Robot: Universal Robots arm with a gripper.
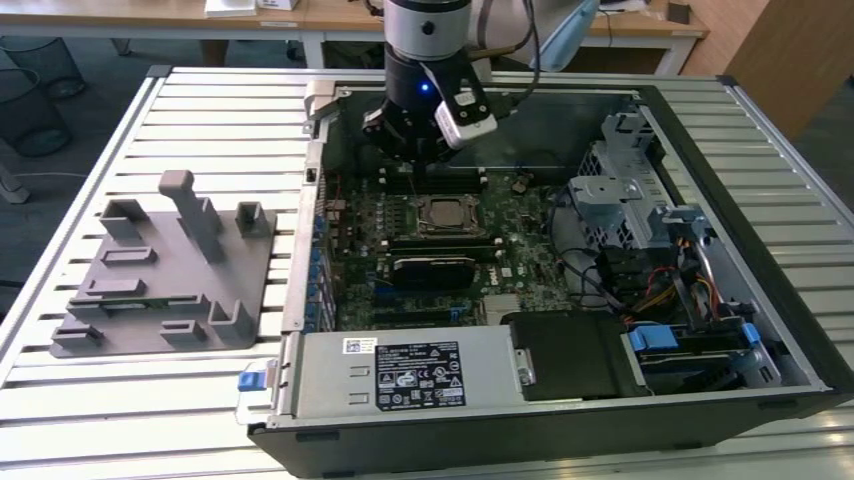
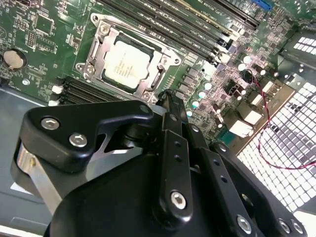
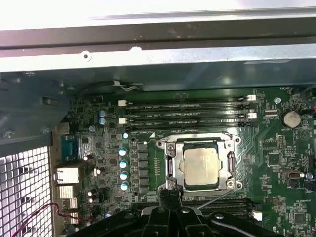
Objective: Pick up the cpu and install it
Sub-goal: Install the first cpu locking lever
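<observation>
The cpu lies flat in its metal-framed socket on the green motherboard, inside the open computer case. Its pale silvery top shows in both wrist views. My gripper hangs over the board just behind the socket, toward the case's far wall. In both wrist views the black fingers meet at their tips, a little above the socket's edge. The gripper is shut with nothing between the fingers and stands apart from the cpu.
A grey plastic tray with upright posts sits on the slatted table at the exterior view's left. Inside the case are a black ribbed block, memory slots, a labelled silver box and drive cages with cables.
</observation>
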